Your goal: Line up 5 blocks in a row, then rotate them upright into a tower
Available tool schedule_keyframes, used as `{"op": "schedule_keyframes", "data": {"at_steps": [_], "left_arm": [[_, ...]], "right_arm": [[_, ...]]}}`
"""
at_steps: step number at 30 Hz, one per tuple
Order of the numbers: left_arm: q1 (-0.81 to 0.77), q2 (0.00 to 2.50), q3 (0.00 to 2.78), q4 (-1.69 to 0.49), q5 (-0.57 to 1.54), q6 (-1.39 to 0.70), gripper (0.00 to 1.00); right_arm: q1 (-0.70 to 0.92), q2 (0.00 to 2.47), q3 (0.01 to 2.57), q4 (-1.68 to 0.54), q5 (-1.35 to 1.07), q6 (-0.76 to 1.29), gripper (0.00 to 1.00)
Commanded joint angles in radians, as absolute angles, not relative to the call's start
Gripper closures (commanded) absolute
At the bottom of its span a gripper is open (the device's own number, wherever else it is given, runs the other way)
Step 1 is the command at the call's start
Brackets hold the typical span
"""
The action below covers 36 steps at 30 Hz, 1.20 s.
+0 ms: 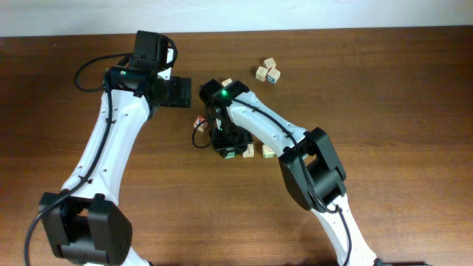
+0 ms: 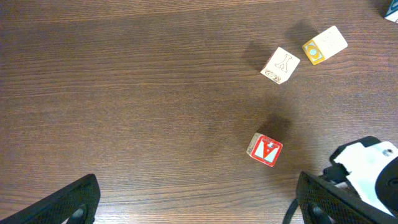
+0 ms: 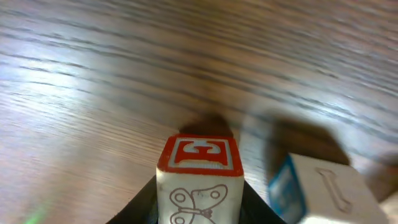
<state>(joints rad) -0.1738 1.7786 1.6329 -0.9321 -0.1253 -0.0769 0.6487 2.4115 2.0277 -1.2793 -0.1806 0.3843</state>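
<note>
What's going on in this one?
The right gripper is low over the table, closed around a wooden block with a red top and a butterfly drawn on its side. A blue-faced block sits right beside it. The left gripper hangs wide open, holding nothing. Below it a red letter-A block and two more blocks lie loose.

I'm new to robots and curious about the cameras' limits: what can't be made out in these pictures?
Overhead: the right gripper covers the red-topped block it holds.
Right wrist: the blue-sided block is blurred and cut off by the bottom edge.
Overhead: markings on the three far cubes are too small to read.
</note>
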Motion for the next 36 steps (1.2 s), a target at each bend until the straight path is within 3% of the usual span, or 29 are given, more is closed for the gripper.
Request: {"op": "schedule_keyframes", "data": {"at_steps": [1, 4, 23, 29, 36], "left_arm": [[-0.170, 1.784, 1.651, -0.934, -0.139, -0.094, 0.01], [-0.170, 1.784, 1.651, -0.933, -0.139, -0.093, 0.01], [-0.170, 1.784, 1.651, -0.933, -0.139, -0.094, 0.01], [-0.170, 1.784, 1.651, -0.933, -0.139, -0.094, 0.01], [-0.170, 1.784, 1.651, -0.933, -0.139, -0.093, 0.01]], "right_arm": [[0.635, 2.381, 2.036, -1.295, -0.122, 0.385, 0.69], [0.631, 2.381, 2.036, -1.296, -0.119, 0.385, 0.64], [0.581, 2.381, 2.075, -1.359, -0.167, 0.373, 0.64], [0.580, 2.381, 2.172, -1.347, -0.170, 0.374, 0.55], [0.585, 2.381, 2.173, -1.115, -0.225, 0.502, 0.49]]}}
